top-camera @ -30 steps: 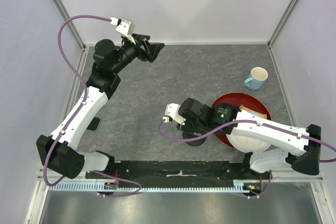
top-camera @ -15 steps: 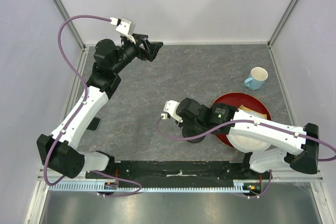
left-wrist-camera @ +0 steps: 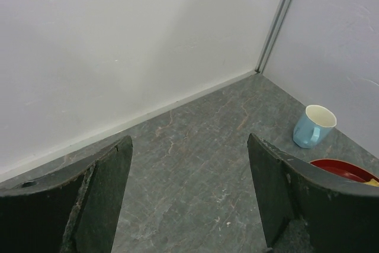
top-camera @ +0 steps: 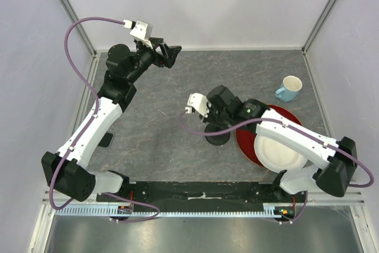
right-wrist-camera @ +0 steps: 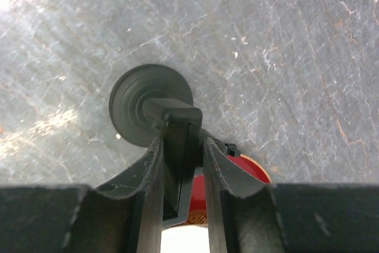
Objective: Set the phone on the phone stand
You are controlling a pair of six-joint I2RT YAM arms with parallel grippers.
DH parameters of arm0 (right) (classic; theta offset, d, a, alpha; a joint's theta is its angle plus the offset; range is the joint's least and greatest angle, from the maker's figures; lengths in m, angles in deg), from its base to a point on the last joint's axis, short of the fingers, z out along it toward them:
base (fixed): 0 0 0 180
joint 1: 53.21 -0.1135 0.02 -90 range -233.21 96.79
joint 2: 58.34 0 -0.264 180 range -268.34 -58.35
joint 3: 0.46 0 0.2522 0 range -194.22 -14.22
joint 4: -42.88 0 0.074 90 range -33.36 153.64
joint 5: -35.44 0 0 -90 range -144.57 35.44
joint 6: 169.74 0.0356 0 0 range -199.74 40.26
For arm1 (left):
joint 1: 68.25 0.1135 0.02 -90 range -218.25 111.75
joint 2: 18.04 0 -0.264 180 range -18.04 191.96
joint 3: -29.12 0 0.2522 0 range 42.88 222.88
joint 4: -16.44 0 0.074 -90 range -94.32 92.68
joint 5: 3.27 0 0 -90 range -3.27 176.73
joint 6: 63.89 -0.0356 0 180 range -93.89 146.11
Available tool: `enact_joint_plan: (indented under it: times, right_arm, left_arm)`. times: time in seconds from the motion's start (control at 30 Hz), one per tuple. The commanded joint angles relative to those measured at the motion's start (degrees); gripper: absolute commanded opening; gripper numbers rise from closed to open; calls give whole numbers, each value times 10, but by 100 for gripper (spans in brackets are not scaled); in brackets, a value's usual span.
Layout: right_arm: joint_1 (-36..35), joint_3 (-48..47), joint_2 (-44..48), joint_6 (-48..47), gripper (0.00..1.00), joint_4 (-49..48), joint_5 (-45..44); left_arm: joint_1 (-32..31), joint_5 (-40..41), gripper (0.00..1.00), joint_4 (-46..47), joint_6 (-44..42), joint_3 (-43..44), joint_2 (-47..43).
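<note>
The phone stand (top-camera: 218,137) is black, and its round disc base rests on the grey table just left of the red plate. In the right wrist view its disc base (right-wrist-camera: 133,102) lies below and its cradle sits between my fingers. My right gripper (top-camera: 212,121) (right-wrist-camera: 182,140) is shut on the cradle from above. A dark flat slab (top-camera: 106,140) at the table's left edge, partly hidden by the left arm, looks like the phone. My left gripper (top-camera: 172,51) (left-wrist-camera: 189,140) is open and empty, held high near the back wall.
A red plate (top-camera: 246,146) carrying a white dish (top-camera: 278,152) lies at the front right, partly under the right arm. A light blue mug (top-camera: 289,89) (left-wrist-camera: 312,127) stands at the right. White walls close the table on three sides.
My right gripper has moved away from the near edge toward the table's middle, and the stand's base has shifted with it. My left gripper's fingers have stayed about as open as before.
</note>
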Motion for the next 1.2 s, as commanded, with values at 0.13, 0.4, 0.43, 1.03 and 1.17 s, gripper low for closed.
enact_joint_plan:
  times: [0.13,0.4,0.43,1.03,1.17]
  right_arm:
    - [115,-198,-133,-162,0,34,212]
    - [125,-221,-159,-229,0,48,214]
    - [126,-224,-162,-232,0,48,215]
    - [125,-193,-141,-156,85,-37,182]
    - [125,-188,-112,-132,98,-76,191]
  left_arm:
    - [-3,29,86,5,-42,16,12]
    - [-5,46,87,-2,-57,17,12]
    - [-5,45,87,-2,-57,19,12]
    - [3,28,87,-6,-38,30,30]
    - [4,24,87,-10,-31,36,41]
